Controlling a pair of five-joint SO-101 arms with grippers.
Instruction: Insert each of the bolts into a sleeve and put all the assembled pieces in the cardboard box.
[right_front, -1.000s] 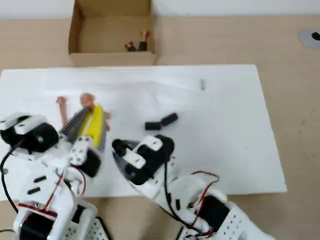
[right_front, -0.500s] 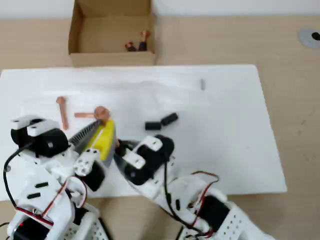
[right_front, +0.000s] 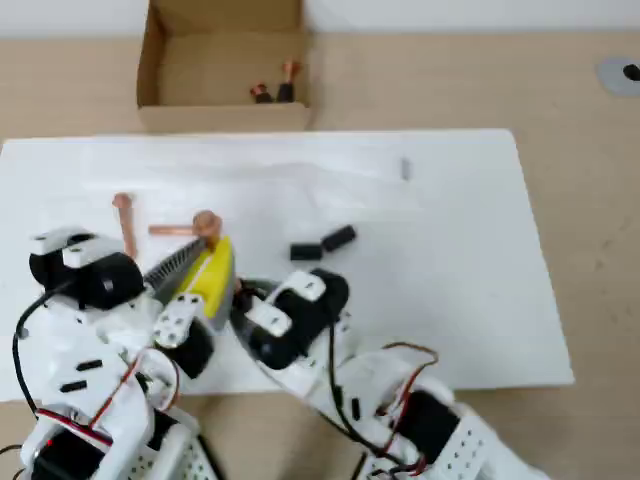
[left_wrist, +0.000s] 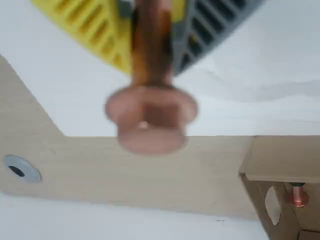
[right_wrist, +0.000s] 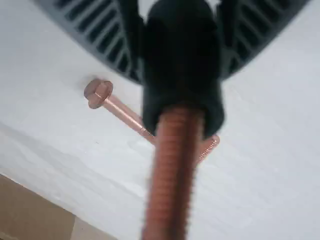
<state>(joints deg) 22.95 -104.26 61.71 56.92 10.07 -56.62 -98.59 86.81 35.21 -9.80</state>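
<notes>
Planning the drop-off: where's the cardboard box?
High view: the cardboard box sits just beyond the white sheet's far edge, toward the left, with two bolt pieces in its near right corner.

Pale wooden table (right_front: 590, 200), white sheet (right_front: 450, 260) across it, grey grommet (right_front: 620, 73) near one corner

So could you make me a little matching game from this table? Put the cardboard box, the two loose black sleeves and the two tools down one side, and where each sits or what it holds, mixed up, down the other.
Things
1. cardboard box
2. loose black sleeves
3. left tool
4. right tool

Places and states
a. shut on a black sleeve
b. lying free on the white sheet
c. shut on a copper bolt
d. on the bare table, with assembled pieces inside

Pairs: 1-d, 2-b, 3-c, 4-a.
</notes>
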